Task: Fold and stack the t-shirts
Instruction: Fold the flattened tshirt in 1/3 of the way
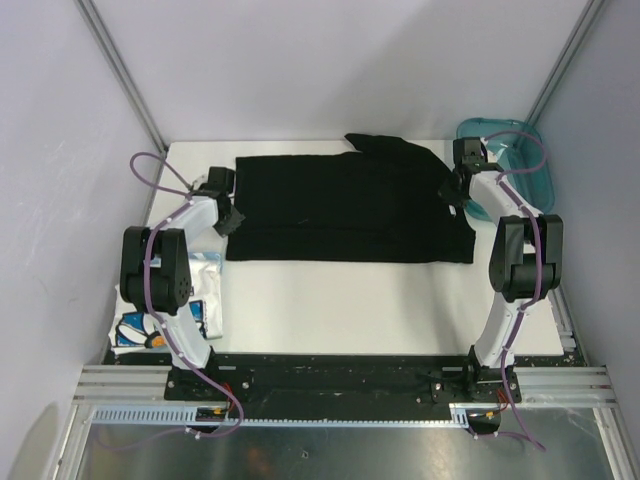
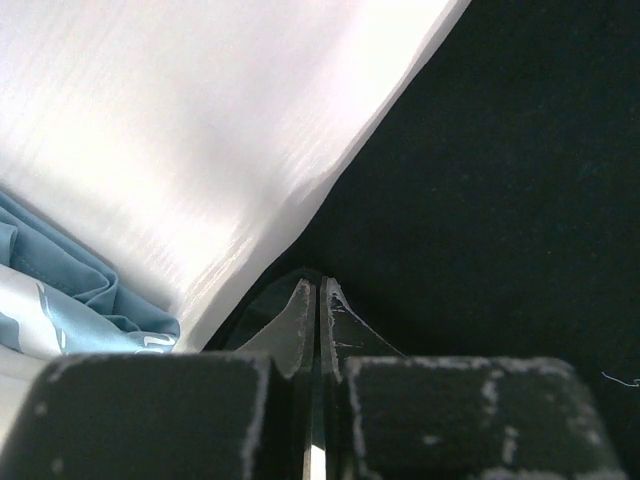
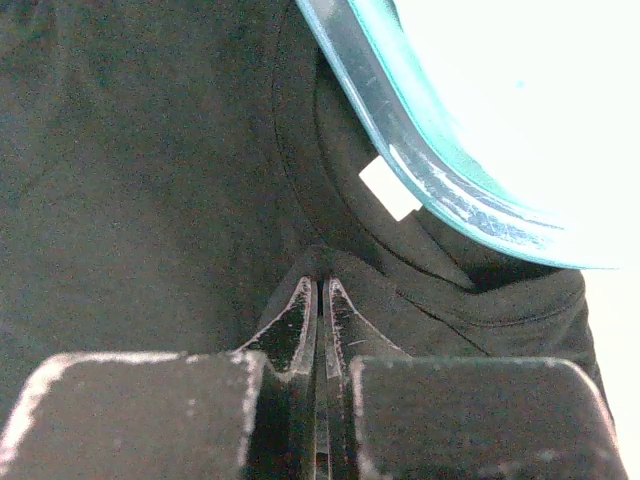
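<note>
The black t-shirt (image 1: 350, 205) lies flat across the middle of the table as a wide rectangle, with a sleeve bunched at its far edge. At the shirt's left edge my left gripper (image 1: 228, 218) is down, and the left wrist view shows this gripper (image 2: 320, 285) shut with the black hem (image 2: 480, 200) pinched at its tips. My right gripper (image 1: 455, 190) sits at the shirt's right end; in the right wrist view it (image 3: 322, 283) is shut on puckered black cloth just below the collar (image 3: 330, 150). The white t-shirt (image 1: 150, 325) with blue print lies folded under the left arm, and shows again as blue-white cloth (image 2: 60, 290) in the left wrist view.
A teal translucent bin (image 1: 510, 160) stands at the back right corner, its rim (image 3: 450, 190) overlapping the shirt's collar beside the white neck label (image 3: 390, 188). White walls close in the table on the left, back and right. The arm bases stand at the near edge.
</note>
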Robot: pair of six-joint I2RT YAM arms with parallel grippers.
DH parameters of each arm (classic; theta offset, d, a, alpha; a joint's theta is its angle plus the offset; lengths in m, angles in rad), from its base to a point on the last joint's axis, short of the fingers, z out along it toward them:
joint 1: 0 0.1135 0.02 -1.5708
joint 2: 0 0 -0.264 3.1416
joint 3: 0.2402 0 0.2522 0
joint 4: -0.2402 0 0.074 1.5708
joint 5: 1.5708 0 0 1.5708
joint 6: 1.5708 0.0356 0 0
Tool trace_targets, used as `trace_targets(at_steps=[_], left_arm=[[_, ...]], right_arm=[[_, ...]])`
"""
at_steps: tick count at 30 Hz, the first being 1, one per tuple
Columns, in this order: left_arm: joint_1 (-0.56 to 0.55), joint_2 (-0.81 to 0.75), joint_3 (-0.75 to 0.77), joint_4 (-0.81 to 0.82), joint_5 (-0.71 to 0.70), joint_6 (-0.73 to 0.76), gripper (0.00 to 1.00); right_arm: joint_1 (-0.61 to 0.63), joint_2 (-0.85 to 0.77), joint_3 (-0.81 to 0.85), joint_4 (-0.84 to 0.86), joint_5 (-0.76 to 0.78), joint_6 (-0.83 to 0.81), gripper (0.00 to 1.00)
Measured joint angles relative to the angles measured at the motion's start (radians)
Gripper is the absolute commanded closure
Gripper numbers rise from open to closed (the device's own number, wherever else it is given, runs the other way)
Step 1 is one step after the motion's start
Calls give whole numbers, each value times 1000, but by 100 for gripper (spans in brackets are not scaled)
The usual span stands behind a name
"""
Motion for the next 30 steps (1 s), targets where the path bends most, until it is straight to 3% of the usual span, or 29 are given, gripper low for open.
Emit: trace_targets(at_steps=[26, 28, 29, 30], left_arm=[[24, 71, 56, 7, 0, 10, 100], [24, 75, 59, 7, 0, 10, 94], [25, 77, 62, 7, 0, 10, 85], [25, 80, 67, 7, 0, 12, 70]], right_arm=[[-9, 0, -14, 60, -45, -9, 100], [-9, 2, -14, 68, -48, -12, 99], [-9, 2, -14, 73, -49, -15, 95], [-8, 5, -14, 75, -50, -16, 84]])
